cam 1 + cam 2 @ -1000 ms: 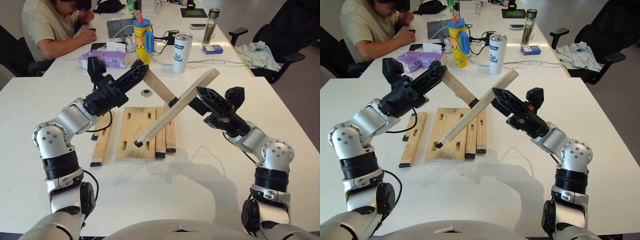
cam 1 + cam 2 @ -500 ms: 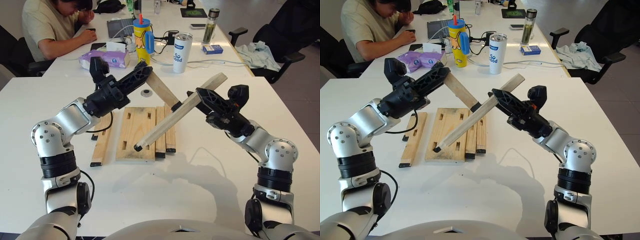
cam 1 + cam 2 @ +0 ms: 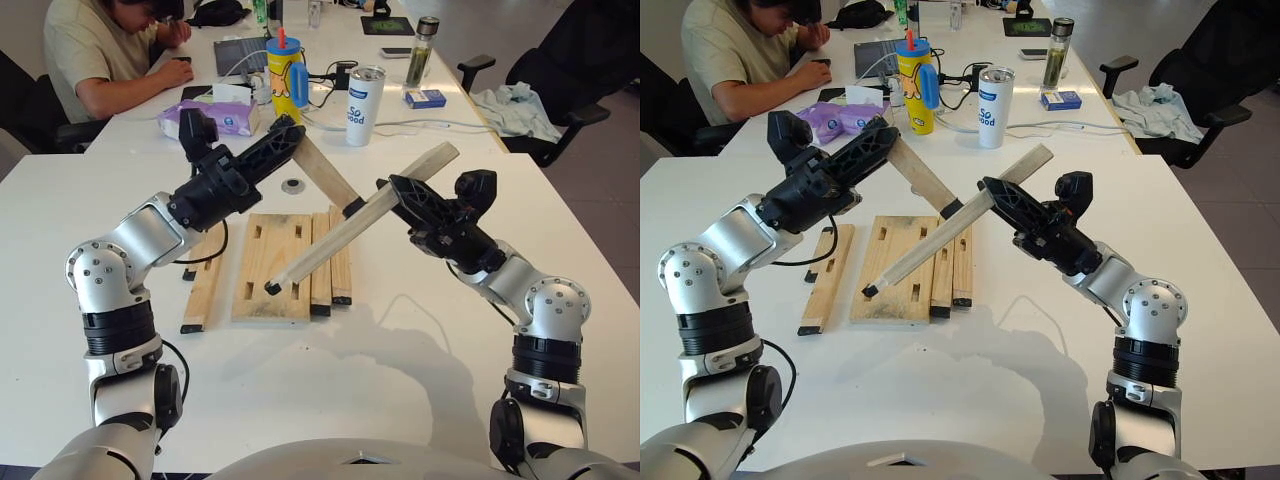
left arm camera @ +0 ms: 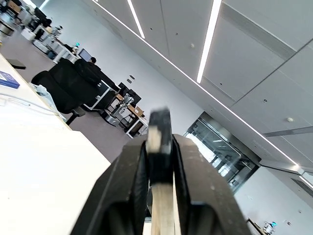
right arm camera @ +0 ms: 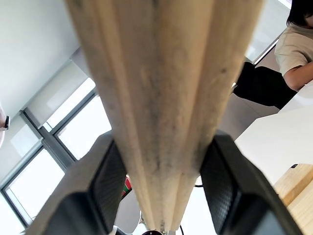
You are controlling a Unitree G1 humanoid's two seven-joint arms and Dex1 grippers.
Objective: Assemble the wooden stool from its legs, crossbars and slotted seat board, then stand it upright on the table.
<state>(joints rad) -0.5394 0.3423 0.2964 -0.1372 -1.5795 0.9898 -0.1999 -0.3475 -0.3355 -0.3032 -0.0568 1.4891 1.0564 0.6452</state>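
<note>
Left eye view: left hand holds a crossbar, its end at the leg in the right hand.

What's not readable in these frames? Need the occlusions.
- Eye views: whether the left-held crossbar in the left gripper touches the right-held leg in the right gripper; the right-held leg covers the contact.
- Eye views: count of slats right of the seat board; the right-held leg crosses them.
- Left wrist view: left-held crossbar's end is blurred.
</note>
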